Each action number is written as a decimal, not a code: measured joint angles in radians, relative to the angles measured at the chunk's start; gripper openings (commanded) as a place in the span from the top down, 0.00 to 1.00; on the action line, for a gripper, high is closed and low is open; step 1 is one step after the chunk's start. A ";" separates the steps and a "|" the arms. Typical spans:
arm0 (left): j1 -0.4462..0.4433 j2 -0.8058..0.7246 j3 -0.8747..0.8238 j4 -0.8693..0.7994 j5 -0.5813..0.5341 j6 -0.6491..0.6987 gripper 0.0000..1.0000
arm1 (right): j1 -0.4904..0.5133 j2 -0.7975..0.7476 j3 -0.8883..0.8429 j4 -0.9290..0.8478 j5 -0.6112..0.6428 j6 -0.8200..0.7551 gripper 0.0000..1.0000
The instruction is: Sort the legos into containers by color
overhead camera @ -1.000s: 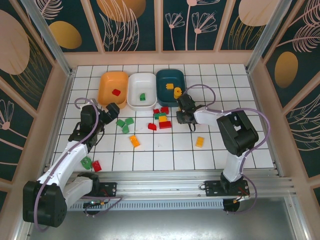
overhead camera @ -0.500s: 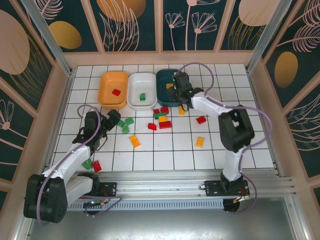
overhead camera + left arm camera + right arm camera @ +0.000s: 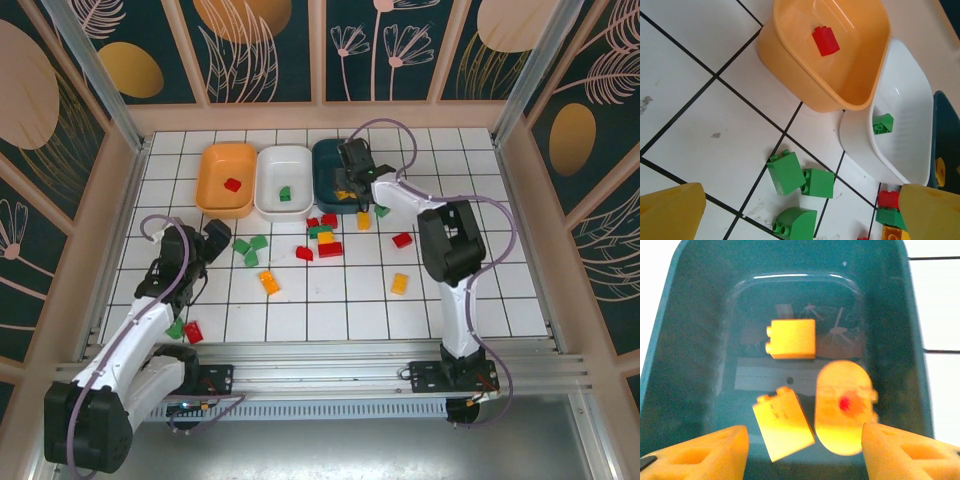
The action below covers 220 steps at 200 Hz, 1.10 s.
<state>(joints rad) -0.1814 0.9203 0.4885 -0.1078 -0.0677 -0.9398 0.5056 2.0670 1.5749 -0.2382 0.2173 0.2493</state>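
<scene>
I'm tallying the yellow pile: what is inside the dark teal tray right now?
Three yellow-orange legos: a square brick, a tilted brick and a blurred rounded piece with a red spot. From above, the right gripper covers part of the dark teal tray.

Tiled table (image 3: 480, 290), three trays (image 3: 284, 152), loose legos (image 3: 330, 248)
</scene>
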 measured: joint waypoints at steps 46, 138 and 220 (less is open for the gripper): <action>0.000 0.106 -0.029 0.171 0.194 0.004 0.08 | -0.033 -0.347 -0.431 0.079 0.055 0.111 0.32; -0.213 0.287 0.076 0.446 0.411 0.082 0.09 | -0.193 -0.425 -0.736 0.132 -0.039 0.319 0.29; -0.213 0.286 0.076 0.407 0.384 0.130 0.06 | -0.192 -0.391 -0.750 0.219 -0.186 0.438 0.39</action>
<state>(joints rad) -0.3946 1.2064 0.5640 0.2989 0.3164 -0.8097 0.3138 1.6756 0.8246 -0.0196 0.0315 0.6872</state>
